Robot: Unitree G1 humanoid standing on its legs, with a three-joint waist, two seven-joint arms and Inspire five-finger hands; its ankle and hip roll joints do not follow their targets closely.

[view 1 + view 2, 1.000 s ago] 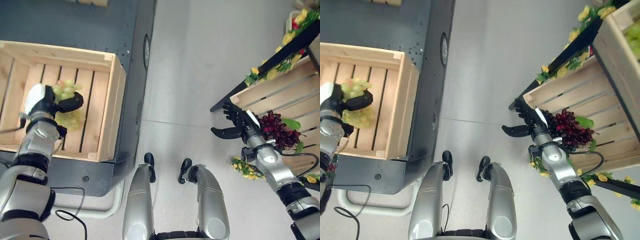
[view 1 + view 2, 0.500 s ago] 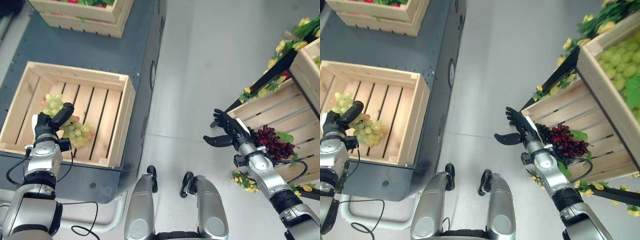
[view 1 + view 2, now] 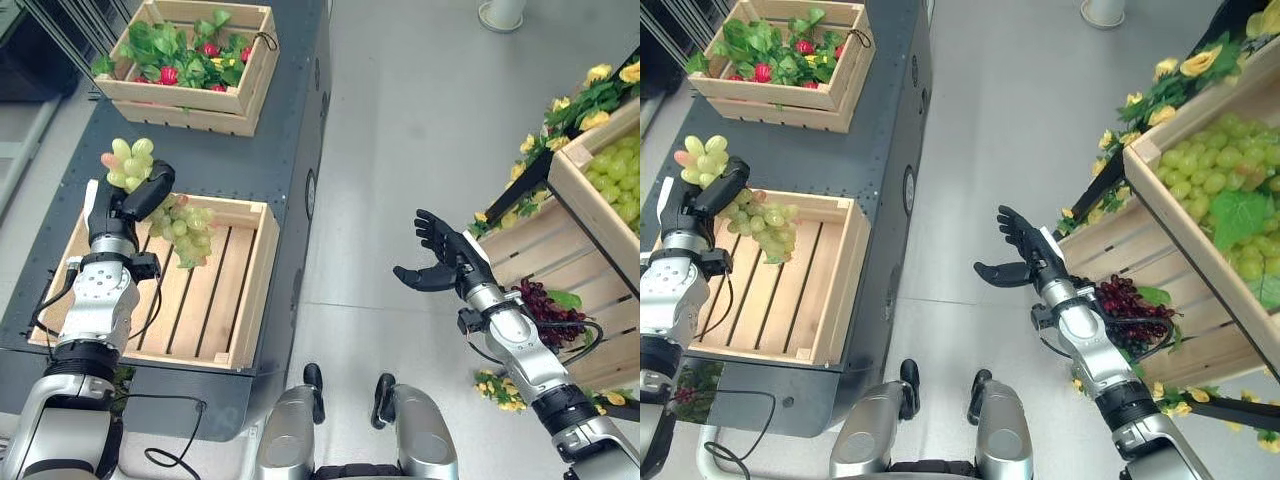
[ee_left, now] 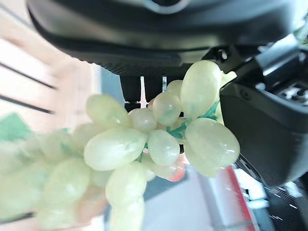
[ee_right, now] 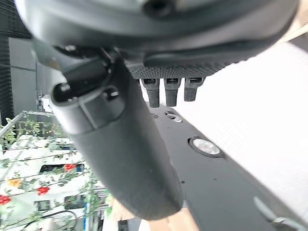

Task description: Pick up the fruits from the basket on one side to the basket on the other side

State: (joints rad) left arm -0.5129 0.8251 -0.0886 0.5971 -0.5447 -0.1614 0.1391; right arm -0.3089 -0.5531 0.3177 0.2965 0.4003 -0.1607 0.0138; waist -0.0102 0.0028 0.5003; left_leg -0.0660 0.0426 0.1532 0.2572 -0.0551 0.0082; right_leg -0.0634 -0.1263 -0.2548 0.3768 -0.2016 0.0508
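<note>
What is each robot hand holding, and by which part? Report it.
Left robot hand grips the bunch of pale green grapes near its upper end, the rest hanging. Right robot hand holds nothing.

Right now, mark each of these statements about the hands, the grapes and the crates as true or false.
1. The left hand grips a bunch of green grapes. True.
2. The right hand holds the dark red grapes. False: it is open and empty, out over the floor.
3. The green bunch lies flat on the slats of the wooden crate. False: it hangs from the hand above the crate.
4. A second crate of leafy greens and red fruit sits further along the dark platform. True.
</note>
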